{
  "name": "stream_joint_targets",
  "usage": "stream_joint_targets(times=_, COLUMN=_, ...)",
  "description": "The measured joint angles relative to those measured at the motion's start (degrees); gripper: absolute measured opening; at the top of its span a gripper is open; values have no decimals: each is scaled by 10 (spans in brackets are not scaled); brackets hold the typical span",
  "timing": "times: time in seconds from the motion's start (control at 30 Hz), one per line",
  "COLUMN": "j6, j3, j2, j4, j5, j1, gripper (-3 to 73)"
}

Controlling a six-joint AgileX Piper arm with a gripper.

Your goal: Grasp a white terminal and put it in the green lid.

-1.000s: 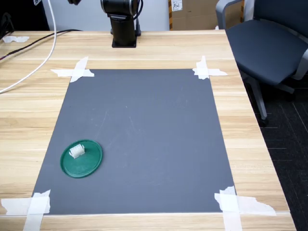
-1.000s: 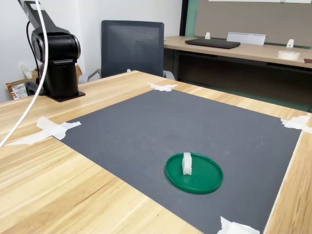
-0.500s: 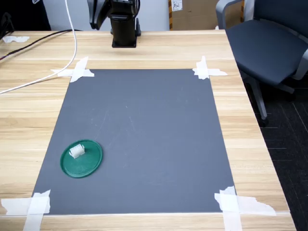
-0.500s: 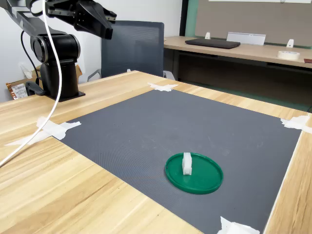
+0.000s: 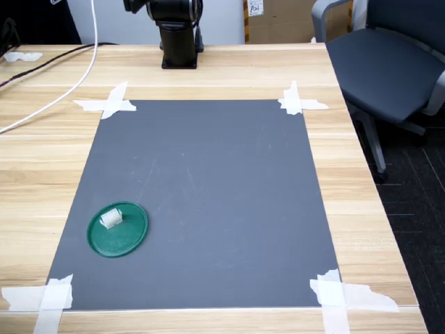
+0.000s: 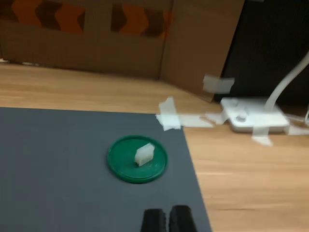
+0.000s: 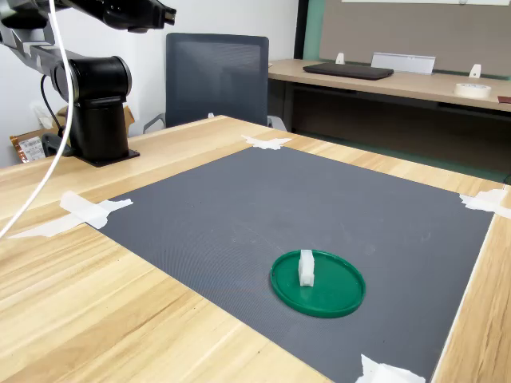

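The green lid (image 5: 118, 230) lies flat on the grey mat near the corner at the first exterior view's lower left. The white terminal (image 5: 110, 218) rests inside it, close to its middle, and also shows on the green lid (image 7: 318, 284) as a small upright white terminal (image 7: 306, 268). The wrist view has the green lid (image 6: 137, 158) and white terminal (image 6: 144, 153) ahead of my gripper (image 6: 167, 220). Its dark fingers (image 6: 153, 221) stand close together with nothing between them. My gripper (image 7: 164, 12) hangs high near the arm's base (image 7: 96, 104), far from the lid.
The grey mat (image 5: 208, 195) is held by white tape strips (image 5: 110, 103) at its corners on a wooden table (image 5: 375, 209). A white cable (image 5: 49, 97) trails over the table's far left. An office chair (image 5: 389, 62) stands beside the table. A white lamp base (image 6: 253, 115) lies beyond the mat.
The arm swung: my gripper came into the second exterior view, then rose and drew back toward the second exterior view's upper left. The white cable swayed. Lid and terminal stayed put.
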Motion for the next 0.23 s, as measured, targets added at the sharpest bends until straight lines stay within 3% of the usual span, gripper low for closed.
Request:
stream_joint_targets(times=0.1, j6=0, j3=49, j2=-13, j4=-23, j5=-19, j1=0, gripper=-27)
stream_joint_targets(times=0.23, j6=0, j3=80, j2=-14, j4=-29, j5=-3, j1=0, gripper=-27)
